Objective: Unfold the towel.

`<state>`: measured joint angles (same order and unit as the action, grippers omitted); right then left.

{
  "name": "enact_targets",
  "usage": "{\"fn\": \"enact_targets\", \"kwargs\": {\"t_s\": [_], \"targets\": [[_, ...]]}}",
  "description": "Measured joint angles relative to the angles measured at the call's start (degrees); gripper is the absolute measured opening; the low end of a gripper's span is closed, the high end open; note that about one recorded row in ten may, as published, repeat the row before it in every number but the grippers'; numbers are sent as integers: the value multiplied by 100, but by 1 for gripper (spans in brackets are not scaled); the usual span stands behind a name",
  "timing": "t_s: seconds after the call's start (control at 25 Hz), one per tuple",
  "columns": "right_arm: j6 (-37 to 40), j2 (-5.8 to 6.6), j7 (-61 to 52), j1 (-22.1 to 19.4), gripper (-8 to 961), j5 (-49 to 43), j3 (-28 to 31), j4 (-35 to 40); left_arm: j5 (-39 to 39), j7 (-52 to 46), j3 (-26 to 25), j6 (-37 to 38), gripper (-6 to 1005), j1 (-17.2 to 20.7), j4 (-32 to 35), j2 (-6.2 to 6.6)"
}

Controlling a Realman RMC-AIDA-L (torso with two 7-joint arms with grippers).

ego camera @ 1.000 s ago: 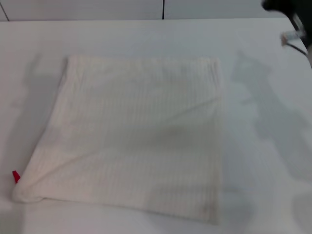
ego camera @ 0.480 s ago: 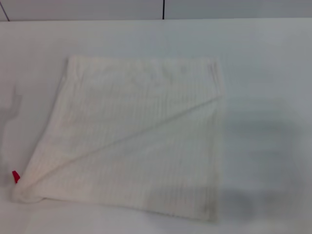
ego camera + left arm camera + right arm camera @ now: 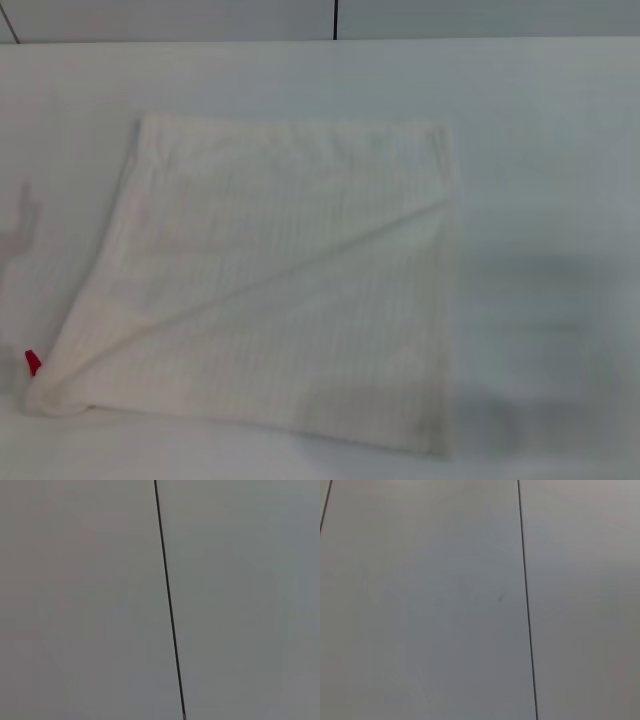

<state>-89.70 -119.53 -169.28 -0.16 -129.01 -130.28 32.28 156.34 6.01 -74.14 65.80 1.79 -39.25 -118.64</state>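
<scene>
Towel lies spread on the worktop, one diagonal ridge perhaps a leftover fold; smooth outward from there. Neither hand is visible, so grip unknown.

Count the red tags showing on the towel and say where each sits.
1. A single red tag sticks out at the near left corner of the towel, which lies flat on the white table. Others could be hidden under the cloth.

Cream ribbed towel, red tag
</scene>
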Motion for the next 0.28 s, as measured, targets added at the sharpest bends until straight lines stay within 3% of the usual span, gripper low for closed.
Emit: {"fn": "enact_targets", "kwargs": {"t_s": [0.16,0.28], "targets": [[14,0,0,-8,667,3,-73,-27,0,0,23,85,776,15,47,-2],[-7,0,0,-17,667,3,-80,-29,5,-6,25,116,776,20,52,-2]]}}
